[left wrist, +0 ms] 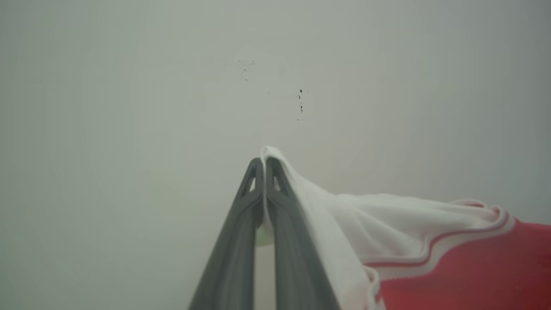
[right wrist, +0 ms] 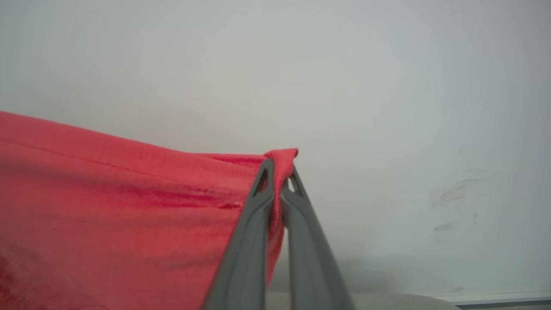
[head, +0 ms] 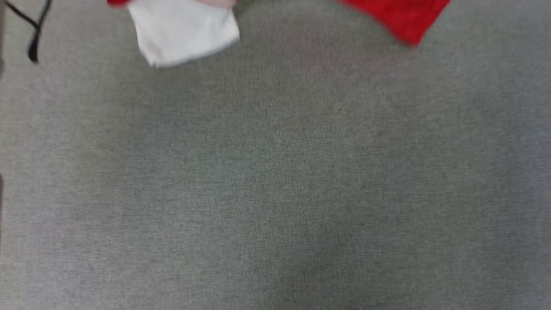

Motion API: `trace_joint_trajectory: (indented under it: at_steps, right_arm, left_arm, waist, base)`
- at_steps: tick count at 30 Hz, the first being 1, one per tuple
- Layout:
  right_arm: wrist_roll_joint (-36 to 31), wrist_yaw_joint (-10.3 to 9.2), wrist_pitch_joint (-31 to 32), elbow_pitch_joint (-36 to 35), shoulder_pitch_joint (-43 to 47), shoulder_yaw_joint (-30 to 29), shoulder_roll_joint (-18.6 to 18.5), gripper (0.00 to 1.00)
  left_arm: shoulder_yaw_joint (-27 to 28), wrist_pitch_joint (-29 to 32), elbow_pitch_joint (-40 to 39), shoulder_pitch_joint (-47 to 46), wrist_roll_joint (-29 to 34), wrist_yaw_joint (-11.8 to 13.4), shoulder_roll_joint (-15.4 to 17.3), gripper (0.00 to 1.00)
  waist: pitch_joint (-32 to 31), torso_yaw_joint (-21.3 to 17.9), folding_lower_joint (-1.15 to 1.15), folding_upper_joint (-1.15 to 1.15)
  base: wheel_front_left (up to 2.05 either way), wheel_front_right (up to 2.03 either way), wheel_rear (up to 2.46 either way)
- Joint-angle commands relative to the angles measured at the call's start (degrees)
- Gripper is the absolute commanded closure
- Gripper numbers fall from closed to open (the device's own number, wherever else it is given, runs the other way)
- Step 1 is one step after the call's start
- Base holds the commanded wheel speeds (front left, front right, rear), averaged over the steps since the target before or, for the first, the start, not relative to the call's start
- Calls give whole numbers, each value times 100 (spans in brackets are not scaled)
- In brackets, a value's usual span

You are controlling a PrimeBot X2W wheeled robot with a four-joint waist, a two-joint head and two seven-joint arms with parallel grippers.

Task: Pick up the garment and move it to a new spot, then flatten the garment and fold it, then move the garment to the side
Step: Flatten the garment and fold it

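Remote view of the carry stage, as I read it from my station.

**Garment.** The red jersey T-shirt with white sleeves and red-and-white striped trim (left wrist: 430, 254) is in the air, held between the two arms. In the head view, one white sleeve (head: 185, 32) and one red corner (head: 402, 19) hang down over the far part of the grey cloth-covered desk (head: 275, 181). I cannot tell whether they brush its surface. A black cable (head: 34, 36) lies near the desk's far left corner, well apart from the sleeve.

**Left jaws.** They are clenched on a fold of white sleeve fabric. The cloth peeks out just past the tips of the dark grey fingers (left wrist: 232, 249) and drapes away to one side.

**Right jaws.** They are clenched on a pinch of the red body fabric (right wrist: 107, 193), which bunches over the tips of the fingers (right wrist: 245, 254). From there the cloth runs off in a fairly taut sheet.

**Step in hand.** I judge this to be the first one: the garment is picked up and on its way to a new spot, with flattening not yet begun.

**Next move.** It calls for keeping both grips firm and the arms spread. I then lower the hem onto the open middle of the desk and draw the shirt back, so that it lands flat rather than heaped.
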Motion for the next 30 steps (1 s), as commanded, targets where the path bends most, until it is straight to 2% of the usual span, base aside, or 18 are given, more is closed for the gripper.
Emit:
trace_joint_trajectory:
  at_steps: [1, 8, 13, 16, 23, 30]
  right_arm:
    - [-59, -10, -83, 13, -150, -33, -75, 100]
    - [-90, -10, -429, 27, -1031, 89, -229, 100]
    - [-25, -10, -515, 133, -1277, 260, -170, 100]
    - [94, -9, -595, 267, -1385, 602, -117, 100]
    - [434, -8, -580, 432, -1236, 1172, -75, 100]
    - [977, -8, -625, 282, -391, 1786, -224, 100]
  left_arm:
    - [49, -51, 63, -197, 48, -21, 21, 100]
    - [123, -112, 316, -1167, 224, -138, 36, 100]
    - [142, -131, 453, -1359, 270, -193, 20, 100]
    - [210, -140, 683, -1273, 220, -279, -57, 100]
    - [342, -144, 1019, -892, 124, -476, -207, 100]
    - [550, -145, 1123, 126, 10, -718, -180, 100]
  waist:
    - [404, 4, -1, 0]
    - [1234, -6, -1, 0]
    - [1530, -23, -1, 0]
    - [1795, -13, -1, 0]
    - [1841, 17, -1, 0]
    - [1302, 71, -1, 0]
  base:
    - [0, 0, 0]
    - [0, 0, 0]
    - [0, 0, 0]
    - [0, 0, 0]
    - [0, 0, 0]
    - [0, 0, 0]
